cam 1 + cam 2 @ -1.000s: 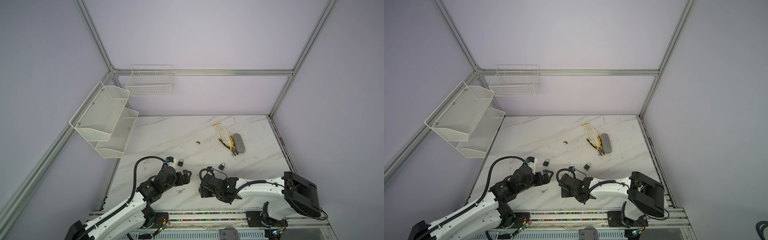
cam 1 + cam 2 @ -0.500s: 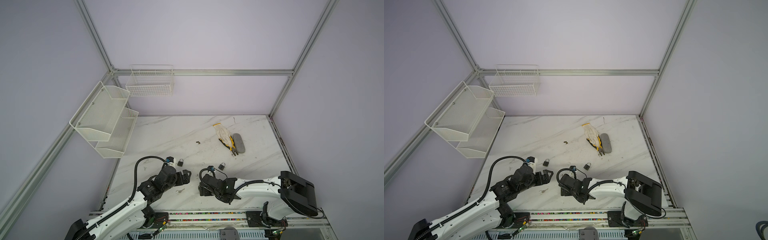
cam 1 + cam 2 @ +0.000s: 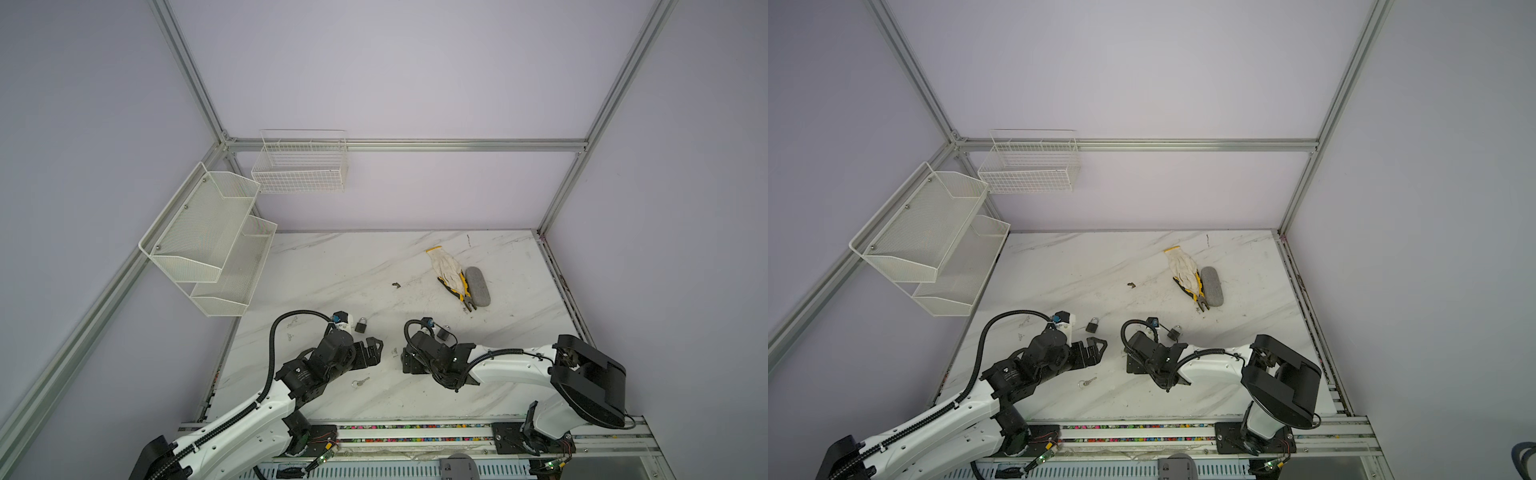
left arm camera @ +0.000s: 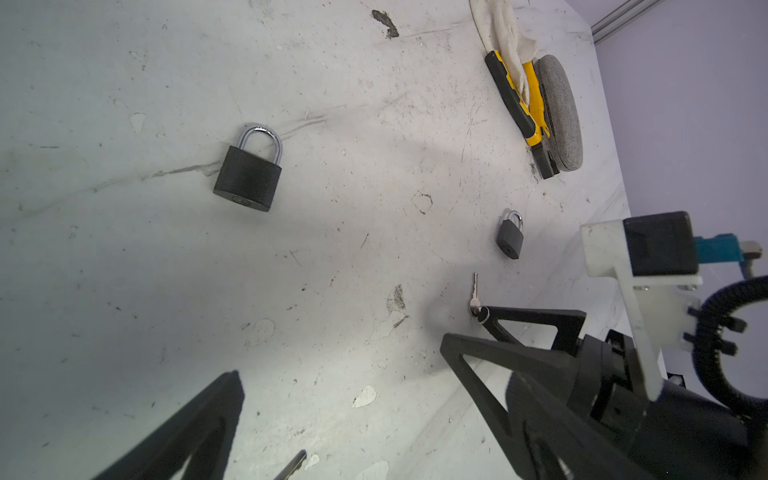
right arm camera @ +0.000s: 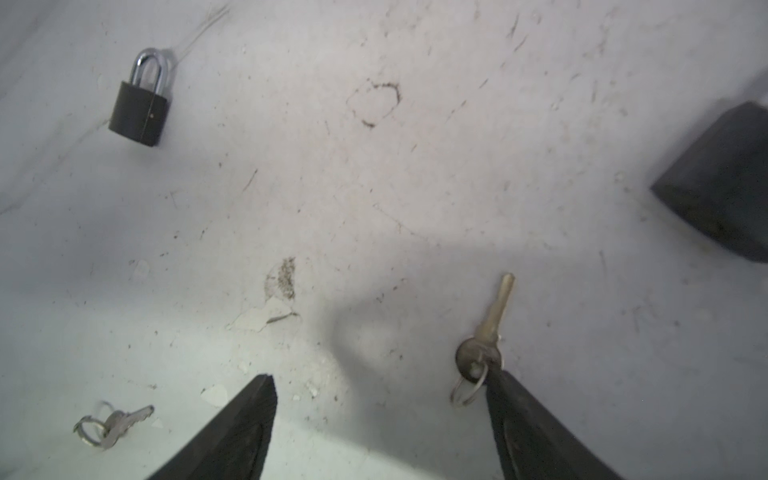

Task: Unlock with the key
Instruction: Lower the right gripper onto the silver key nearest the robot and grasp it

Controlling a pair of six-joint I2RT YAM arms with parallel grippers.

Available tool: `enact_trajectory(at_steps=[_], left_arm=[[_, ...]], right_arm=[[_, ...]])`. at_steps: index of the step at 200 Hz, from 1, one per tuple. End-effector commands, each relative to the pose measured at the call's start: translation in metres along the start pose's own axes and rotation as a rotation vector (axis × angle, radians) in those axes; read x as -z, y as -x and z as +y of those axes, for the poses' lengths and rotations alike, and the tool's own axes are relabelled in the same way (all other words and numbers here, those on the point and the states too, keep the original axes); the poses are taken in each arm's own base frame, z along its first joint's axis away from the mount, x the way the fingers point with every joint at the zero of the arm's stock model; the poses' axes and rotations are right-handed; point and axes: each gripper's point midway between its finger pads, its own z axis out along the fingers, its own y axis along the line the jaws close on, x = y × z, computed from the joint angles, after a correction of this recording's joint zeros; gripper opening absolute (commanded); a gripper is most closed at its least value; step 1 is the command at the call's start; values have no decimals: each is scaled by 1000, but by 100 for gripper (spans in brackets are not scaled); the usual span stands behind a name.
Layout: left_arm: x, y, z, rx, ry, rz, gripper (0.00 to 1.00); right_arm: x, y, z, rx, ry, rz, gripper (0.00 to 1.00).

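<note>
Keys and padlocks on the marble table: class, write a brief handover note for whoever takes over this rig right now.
Left gripper: open, empty.
Right gripper: open, gripping nothing; one key lies on the table right beside it.
Second key: loose on the table near the left gripper.
Left padlock and right padlock: flat on the table, apart, shackles look closed.
Done: nothing unlocked.
Left: grip a key, steady a padlock, insert, turn.

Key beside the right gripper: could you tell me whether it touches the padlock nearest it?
Apart. The left wrist view shows bare table between the key and the padlock.
</note>
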Motion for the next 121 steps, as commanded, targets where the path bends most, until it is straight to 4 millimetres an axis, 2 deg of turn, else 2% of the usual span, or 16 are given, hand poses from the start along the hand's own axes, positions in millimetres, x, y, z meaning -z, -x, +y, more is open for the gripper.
enact_trajectory(at_steps=[1, 17, 53, 68, 121], left_arm=[[18, 37, -35, -7, -83, -97, 100], [18, 38, -37, -12, -86, -98, 100], [19, 38, -40, -15, -97, -96, 100], [18, 39, -41, -18, -98, -96, 100], [15, 39, -48, -22, -116, -77, 100]], right_arm=[[-11, -7, -19, 55, -73, 45, 83], [-9, -3, -17, 49, -74, 41, 81], [3, 0, -28, 11, -122, 33, 76], [6, 3, -27, 1, -118, 21, 71], [1, 12, -22, 1, -130, -7, 59]])
